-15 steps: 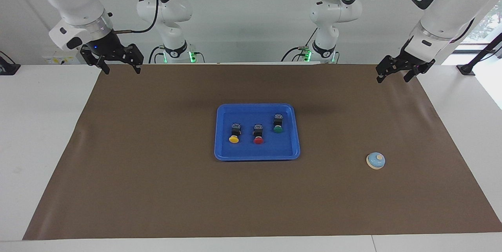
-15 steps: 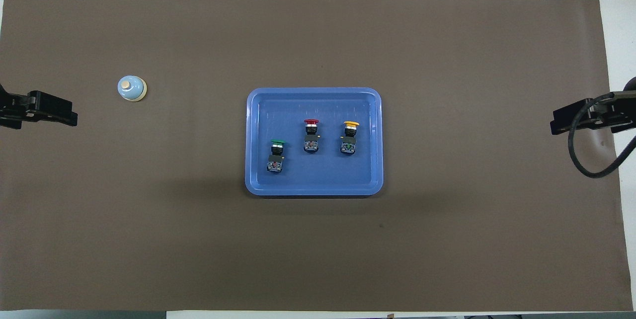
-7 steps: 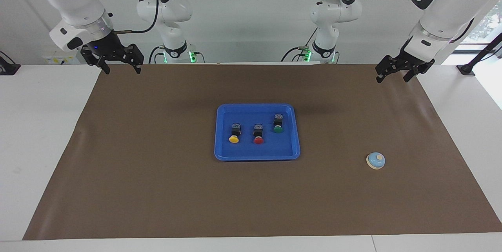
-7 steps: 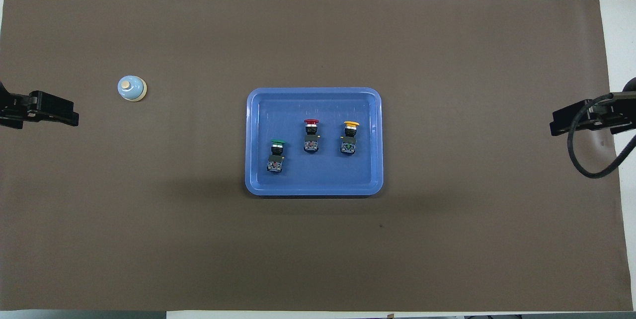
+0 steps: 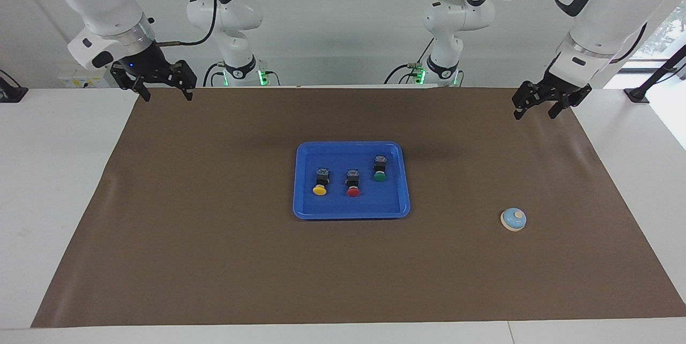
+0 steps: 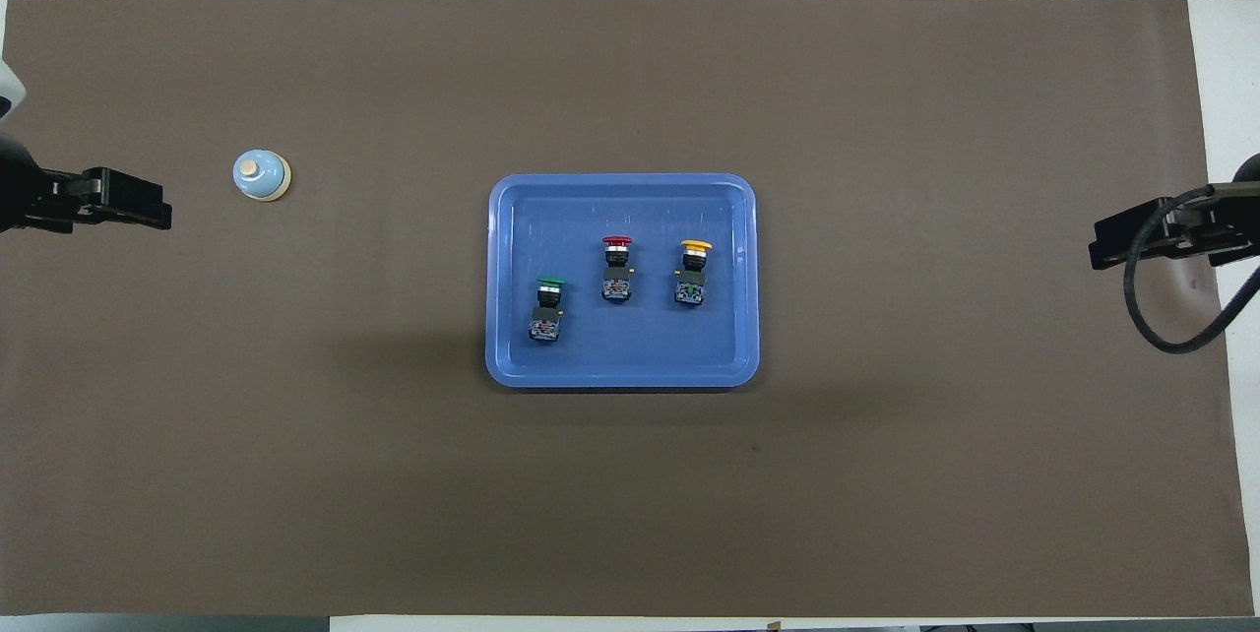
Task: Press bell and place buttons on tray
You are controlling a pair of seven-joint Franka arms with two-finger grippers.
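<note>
Bell [image 5: 513, 219], toward the left arm's end from the tray [image 5: 306, 210], looks light and rigid; press its knob from above (no grasp needed). Buttons [image 5: 352, 182] lie in the tray. Left gripper [image 5: 533, 109] and right gripper [image 5: 165, 92], both raised near the robots: fingers spread.

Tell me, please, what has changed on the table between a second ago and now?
The left gripper has moved a little way out over the brown mat, toward the bell, holding nothing. The right gripper waits over the mat's side edge as before. The bell and the tray with its green, red and yellow buttons have not moved.
</note>
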